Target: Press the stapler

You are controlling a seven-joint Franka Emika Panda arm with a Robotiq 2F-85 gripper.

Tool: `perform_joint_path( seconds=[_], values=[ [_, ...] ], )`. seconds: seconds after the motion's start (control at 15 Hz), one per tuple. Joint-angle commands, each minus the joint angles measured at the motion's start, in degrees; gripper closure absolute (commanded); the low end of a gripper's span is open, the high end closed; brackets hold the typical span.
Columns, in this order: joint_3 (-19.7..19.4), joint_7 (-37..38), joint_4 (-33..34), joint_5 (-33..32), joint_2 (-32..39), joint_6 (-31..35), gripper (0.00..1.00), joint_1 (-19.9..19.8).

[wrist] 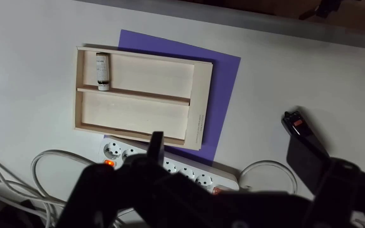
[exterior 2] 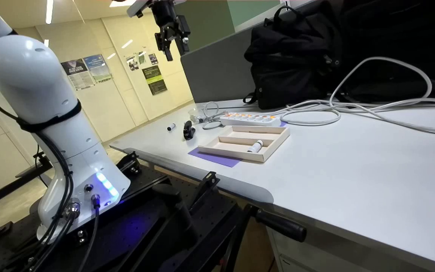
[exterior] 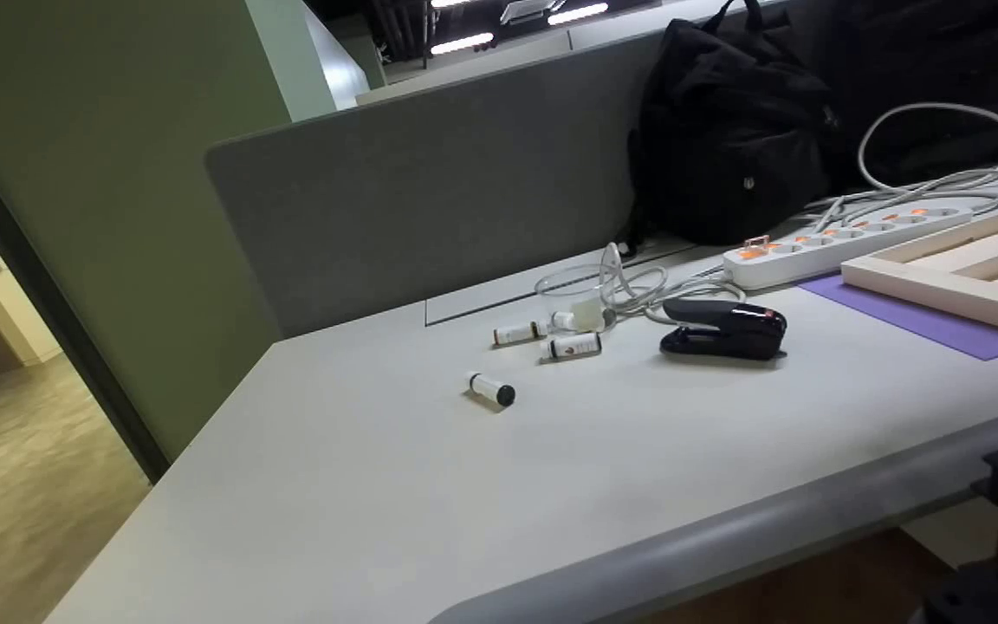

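Note:
The black stapler (exterior: 729,334) lies on the white table, its top arm raised from the base at the open end. In an exterior view it sits (exterior 2: 188,130) to the left of the wooden tray. In the wrist view its glossy end with an orange-red mark (wrist: 298,123) shows, and a finger hides the rest. My gripper (exterior 2: 176,53) hangs high above the table, well apart from the stapler. In the wrist view the fingers of my gripper (wrist: 225,142) are spread wide with nothing held between them. The gripper is out of view in an exterior view.
A wooden tray (wrist: 203,104) with a small bottle (wrist: 102,71) inside lies on a purple sheet (wrist: 225,91). A white power strip (exterior: 845,251) and cables lie behind the stapler. Several small white bottles (exterior: 573,347) lie beside it. Black backpacks (exterior: 733,139) stand at the back.

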Motion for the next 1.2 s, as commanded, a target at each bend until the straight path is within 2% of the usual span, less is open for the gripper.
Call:
perform_joint_path(
  seconds=[0.0, 0.13, 0.27, 0.4, 0.53, 0.6, 0.73, 1.13],
  values=[
    [-0.44, 0.15, 0.08, -0.15, 0.03, -0.11, 0.00, 0.50],
    [-0.44, 0.15, 0.08, -0.15, 0.03, -0.11, 0.00, 0.50],
    [-1.06, -1.53, 1.07, 1.50, 3.19, 3.66, 0.00, 0.91],
    [-1.72, -7.21, 2.11, 4.95, 6.43, 6.38, 0.00, 2.42],
    [-0.77, -11.72, 3.30, 6.87, 10.34, 7.91, 0.00, 3.94],
    [-0.08, -12.98, 4.00, 7.24, 12.27, 8.05, 0.25, 4.61],
    [2.07, -12.94, 5.26, 6.46, 16.43, 8.66, 0.33, 6.23],
    [7.71, -5.73, 7.52, -1.32, 29.39, 16.08, 0.77, 10.49]
  ],
)
